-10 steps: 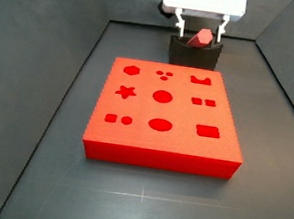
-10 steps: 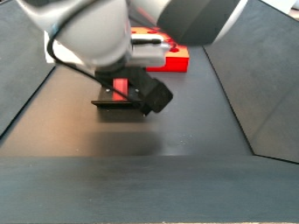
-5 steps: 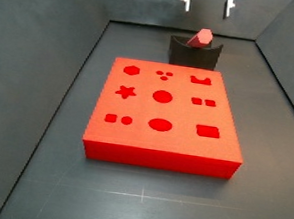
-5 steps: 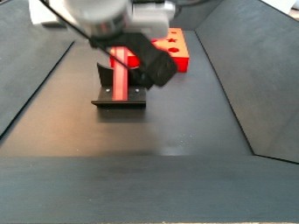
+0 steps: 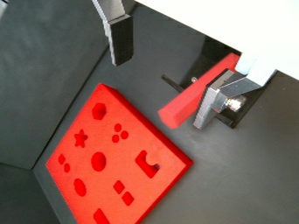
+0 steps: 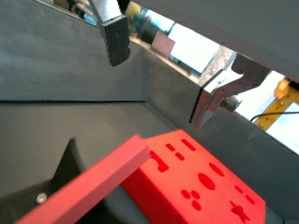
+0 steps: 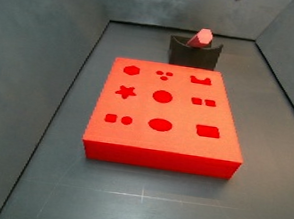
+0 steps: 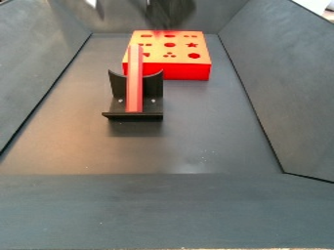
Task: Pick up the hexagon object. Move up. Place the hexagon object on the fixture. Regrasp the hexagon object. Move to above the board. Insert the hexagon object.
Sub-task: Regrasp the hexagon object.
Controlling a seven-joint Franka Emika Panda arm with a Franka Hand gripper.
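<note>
the end effector (image 5: 173, 74) hangs high above the fixture (image 8: 133, 107), its two flat silver fingers (image 5: 118, 33) set wide apart and holding nothing; in both side views it is all but out of the picture at the upper edge, so the wrist views tell most of its pose. directly below the open gap, in a wrist view, lies the bar (image 5: 197, 90), a slim red-pink prism leaning in the fixture's notch, lower end down on the base, upper end sticking up past the block (image 7: 203, 35). its long axis is tilted, neither flat nor upright, and in a side view it runs up the bracket away from the camera toward the board (image 8: 170, 54). the bar is apart from both fingers, with clear air between. the board sits flat on the dark floor (image 7: 139, 196), just beside the fixture, its shaped cut-outs facing up. judging by this, placing is done and the regrasp is next: the end effector would need to come straight down and line its jaws across the bar's slanted length, gripping near the raised end so the lower end is free for insertion.
</note>
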